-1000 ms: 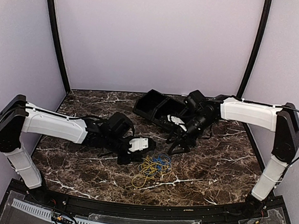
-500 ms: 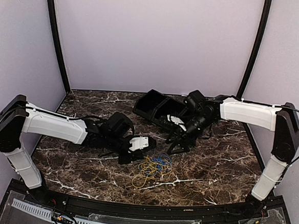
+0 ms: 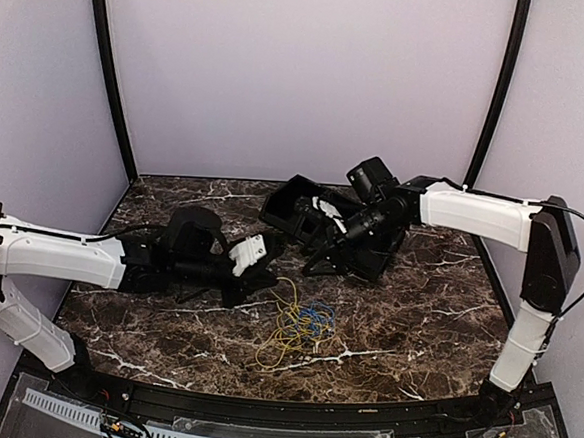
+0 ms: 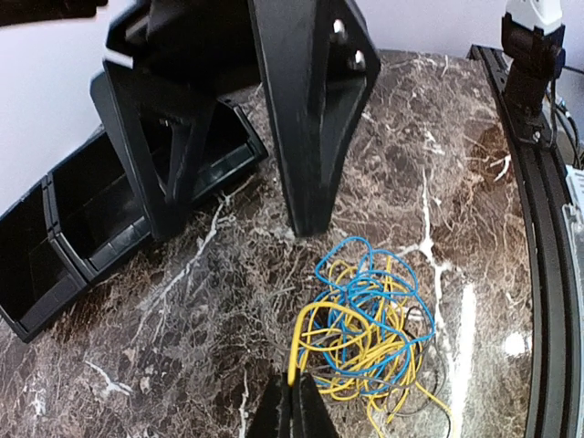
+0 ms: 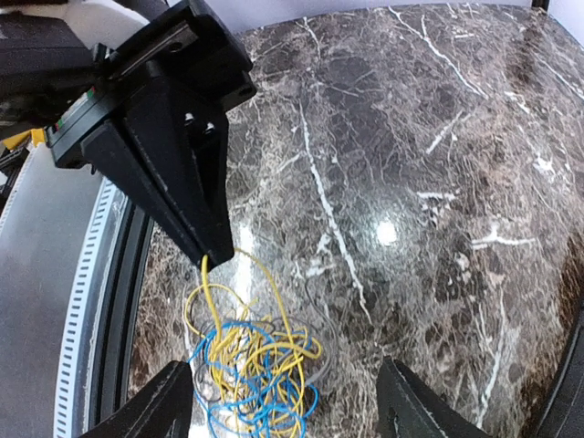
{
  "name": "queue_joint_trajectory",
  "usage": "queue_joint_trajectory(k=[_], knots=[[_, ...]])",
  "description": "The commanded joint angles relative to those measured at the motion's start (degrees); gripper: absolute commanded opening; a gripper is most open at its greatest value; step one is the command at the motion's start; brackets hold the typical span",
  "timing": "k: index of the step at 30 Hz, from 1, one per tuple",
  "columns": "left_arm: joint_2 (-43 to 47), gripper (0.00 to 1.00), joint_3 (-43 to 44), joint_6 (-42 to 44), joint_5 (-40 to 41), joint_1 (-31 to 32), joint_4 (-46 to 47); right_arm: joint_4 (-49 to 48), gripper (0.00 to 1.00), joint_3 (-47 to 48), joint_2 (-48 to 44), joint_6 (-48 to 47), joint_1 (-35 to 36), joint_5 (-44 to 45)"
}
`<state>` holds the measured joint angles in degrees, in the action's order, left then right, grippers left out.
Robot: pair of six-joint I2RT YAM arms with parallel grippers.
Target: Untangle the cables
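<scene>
The cables lie in one tangled pile on the marble table: yellow cable [image 3: 286,331] [image 4: 365,374] [image 5: 265,351] and blue cable [image 3: 311,315] [image 4: 370,278] [image 5: 242,392] looped through each other. My left gripper [image 3: 267,268] [image 4: 294,401] is shut on a strand of the yellow cable at the pile's left edge, and that strand rises in a slack curve from the heap. My right gripper [image 3: 321,264] [image 5: 287,411] hangs open above and behind the pile, holding nothing; its black fingers [image 4: 310,128] point down at the table.
A black divided bin [image 3: 295,205] [image 4: 78,242] stands at the back of the table, just behind the right gripper. The table's black front rail [image 4: 538,237] runs close to the pile on the near side.
The left gripper has shut on the yellow strand and risen, pulling the strand up out of the pile. The right gripper has shifted back and left, toward the bin.
</scene>
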<state>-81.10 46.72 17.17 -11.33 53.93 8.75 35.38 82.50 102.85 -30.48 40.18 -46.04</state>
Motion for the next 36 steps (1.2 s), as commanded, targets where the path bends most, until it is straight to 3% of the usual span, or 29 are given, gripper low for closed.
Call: queue_joint_trajectory(k=[1,15,22,29,36], knots=[[4.7,0.00,-3.2,-6.8,1.1,0.3,8.2,-5.3,0.70,1.8,3.2,4.5,3.3,-3.9],[13.3,0.00,-8.5,-14.8,4.1,0.3,15.5,-16.0,0.68,-3.6,12.0,9.0,7.7,-10.7],[21.1,0.00,-7.0,-16.7,5.5,0.3,13.6,-17.5,0.47,-2.6,18.1,10.9,7.8,-13.3],[25.5,0.00,3.0,-13.3,6.5,0.3,8.3,-17.7,0.32,-1.5,22.1,12.4,7.7,-12.7],[23.8,0.00,22.0,-8.1,6.9,0.3,1.3,-18.0,0.34,-1.7,23.8,13.8,7.7,-9.7]])
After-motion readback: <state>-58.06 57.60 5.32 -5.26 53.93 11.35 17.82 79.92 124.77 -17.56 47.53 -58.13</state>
